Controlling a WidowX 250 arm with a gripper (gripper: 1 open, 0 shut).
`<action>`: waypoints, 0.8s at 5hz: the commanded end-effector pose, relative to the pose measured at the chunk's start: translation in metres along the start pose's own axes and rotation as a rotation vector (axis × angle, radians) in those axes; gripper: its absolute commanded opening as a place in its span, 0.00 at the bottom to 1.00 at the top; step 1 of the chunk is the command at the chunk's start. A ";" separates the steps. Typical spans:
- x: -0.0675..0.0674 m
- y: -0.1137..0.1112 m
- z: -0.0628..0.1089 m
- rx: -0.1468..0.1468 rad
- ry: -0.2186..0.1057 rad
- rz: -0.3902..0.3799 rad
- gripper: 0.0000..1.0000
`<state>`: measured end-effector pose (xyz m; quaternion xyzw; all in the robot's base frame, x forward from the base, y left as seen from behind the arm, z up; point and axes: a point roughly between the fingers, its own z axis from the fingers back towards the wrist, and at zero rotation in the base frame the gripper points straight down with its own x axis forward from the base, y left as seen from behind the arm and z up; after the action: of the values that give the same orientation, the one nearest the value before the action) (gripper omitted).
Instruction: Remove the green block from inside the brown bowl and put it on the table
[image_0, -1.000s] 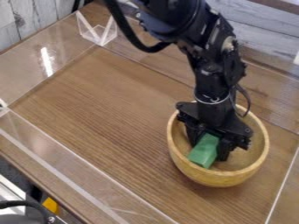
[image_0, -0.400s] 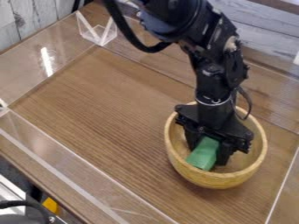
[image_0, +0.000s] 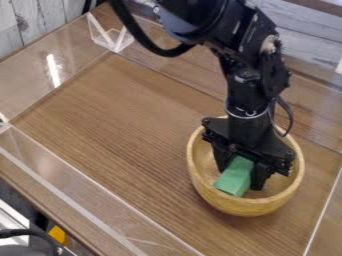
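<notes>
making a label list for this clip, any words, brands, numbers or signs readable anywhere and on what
None: no readable text in this view.
Green block: plain, no marking.
Brown bowl: wood grain only.
Table: wood grain only, clear walls unmarked.
Black robot arm: no label or brand can be made out.

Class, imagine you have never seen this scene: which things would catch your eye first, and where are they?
The bright green block stands out first, gripped by the black claw inside the wooden bowl near the table's right front corner. Next comes the dark robot arm leaning in from the top.
</notes>
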<state>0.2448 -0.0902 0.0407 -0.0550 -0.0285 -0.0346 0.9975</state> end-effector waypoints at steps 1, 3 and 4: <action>0.013 -0.011 0.028 -0.016 -0.058 0.005 0.00; 0.023 -0.026 0.071 -0.044 -0.099 -0.013 0.00; 0.027 -0.031 0.090 -0.057 -0.113 -0.057 0.00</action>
<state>0.2590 -0.1083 0.1159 -0.0747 -0.0528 -0.0531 0.9944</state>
